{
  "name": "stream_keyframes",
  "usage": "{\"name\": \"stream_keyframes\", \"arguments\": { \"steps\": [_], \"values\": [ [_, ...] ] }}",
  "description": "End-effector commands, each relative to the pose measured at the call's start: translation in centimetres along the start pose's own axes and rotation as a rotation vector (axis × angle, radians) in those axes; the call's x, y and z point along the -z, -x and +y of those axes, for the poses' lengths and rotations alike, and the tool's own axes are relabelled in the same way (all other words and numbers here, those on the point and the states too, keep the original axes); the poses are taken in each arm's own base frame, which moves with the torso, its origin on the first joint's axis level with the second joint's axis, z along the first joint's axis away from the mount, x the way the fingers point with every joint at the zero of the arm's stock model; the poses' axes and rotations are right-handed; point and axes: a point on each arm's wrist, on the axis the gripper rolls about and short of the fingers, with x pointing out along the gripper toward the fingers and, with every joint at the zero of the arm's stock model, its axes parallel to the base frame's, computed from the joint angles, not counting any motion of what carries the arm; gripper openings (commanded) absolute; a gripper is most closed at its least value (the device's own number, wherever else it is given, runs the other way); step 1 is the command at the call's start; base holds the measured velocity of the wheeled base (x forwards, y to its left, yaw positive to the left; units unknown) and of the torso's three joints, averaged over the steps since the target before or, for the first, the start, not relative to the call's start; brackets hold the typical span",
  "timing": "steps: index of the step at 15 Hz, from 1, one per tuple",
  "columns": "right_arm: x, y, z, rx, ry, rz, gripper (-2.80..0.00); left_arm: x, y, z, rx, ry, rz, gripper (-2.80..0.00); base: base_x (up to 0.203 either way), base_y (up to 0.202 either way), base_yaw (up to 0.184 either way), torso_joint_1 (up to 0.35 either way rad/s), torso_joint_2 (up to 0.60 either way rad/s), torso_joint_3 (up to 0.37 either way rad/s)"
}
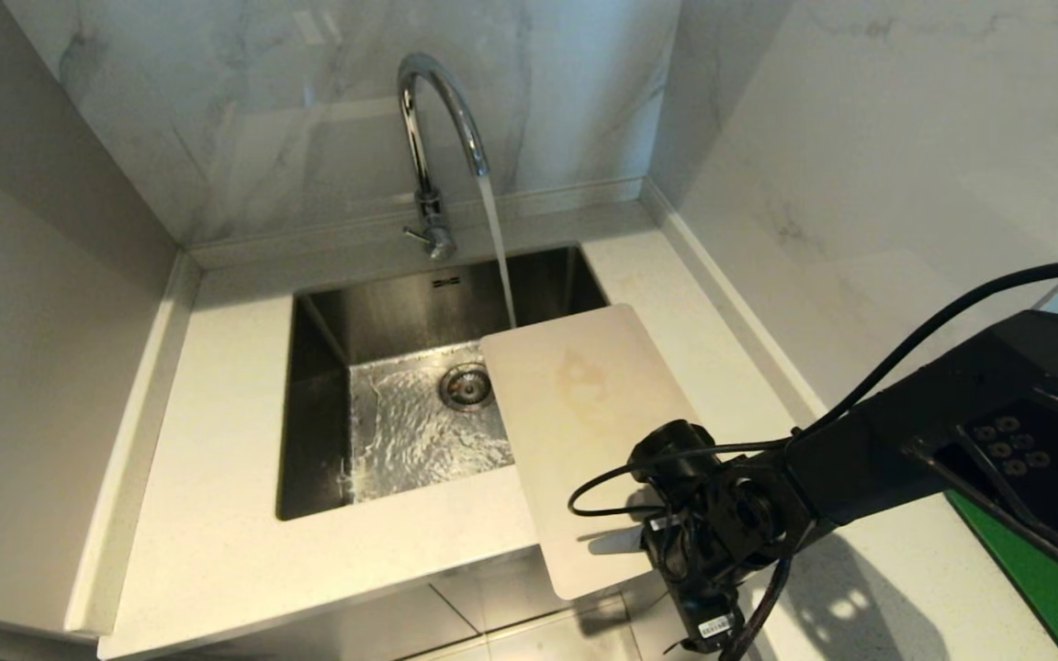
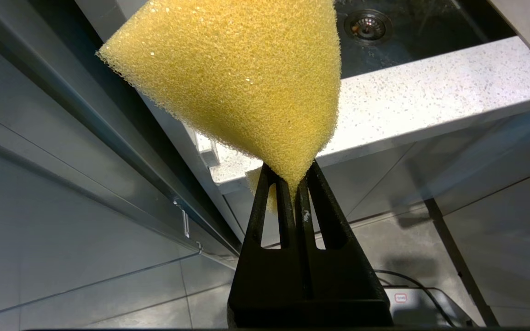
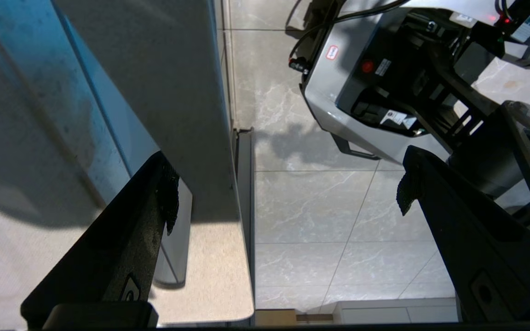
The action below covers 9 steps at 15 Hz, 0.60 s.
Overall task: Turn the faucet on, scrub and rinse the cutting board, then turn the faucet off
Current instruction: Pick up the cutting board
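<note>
The cutting board (image 1: 584,431) lies on the counter (image 1: 217,532), its far end over the sink (image 1: 400,404) near the running faucet (image 1: 433,128), its near end overhanging the counter's front edge. The right gripper (image 3: 288,193) stands with jaws wide, the board's overhanging edge between them, likely so it can be gripped. The left gripper (image 2: 292,184), in front of the counter, pinches a yellow sponge (image 2: 242,78), seemingly ready for scrubbing.

Head camera looks steeply down at the sink (image 1: 382,312); left wrist camera, above the worktop (image 2: 430,96), shares its drain (image 2: 367,25).
</note>
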Motion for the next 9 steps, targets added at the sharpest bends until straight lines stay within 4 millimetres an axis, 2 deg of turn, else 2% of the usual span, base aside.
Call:
{"name": "stream_keyframes", "arguments": {
  "steps": [1,9],
  "values": [
    [0.1,-1.0,0.1,0.03,-0.005,-0.007,0.0,0.0,0.0,0.0,0.0,0.0,0.002,-2.8,0.0,0.0,0.0,0.0,0.0,0.0],
    [0.2,-2.5,0.5,0.105,0.002,-0.049,0.0,0.0,0.0,0.0,0.0,0.0,0.002,-2.8,0.0,0.0,0.0,0.0,0.0,0.0]
  ]
}}
